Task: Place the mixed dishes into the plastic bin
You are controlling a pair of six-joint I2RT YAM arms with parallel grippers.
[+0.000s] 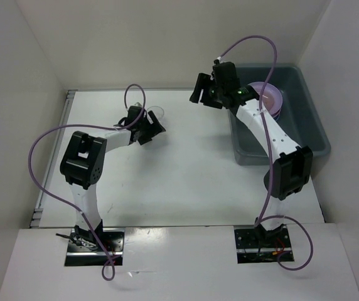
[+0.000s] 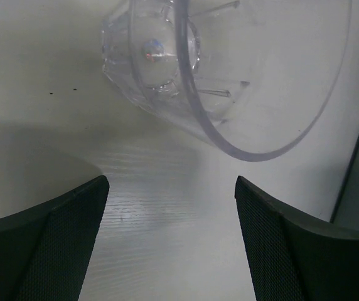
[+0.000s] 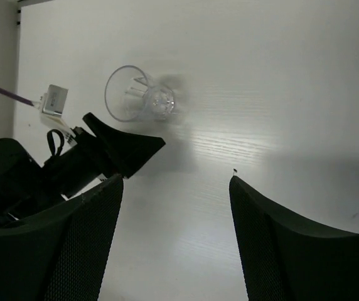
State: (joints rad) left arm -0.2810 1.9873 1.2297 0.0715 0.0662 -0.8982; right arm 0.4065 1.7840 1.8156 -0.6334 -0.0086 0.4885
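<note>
Presently: cup (upright) near table's far edge, before gaping left gripper; right gripper gaping, empty; plates in bin.

The cup is clear, the plates pink and purple, the bin grey-blue.

Clear cup standing upright (ribbed base visible through the wall), well apart from grey-blue bin. Stacked plates inside bin, pink above purple.
</note>
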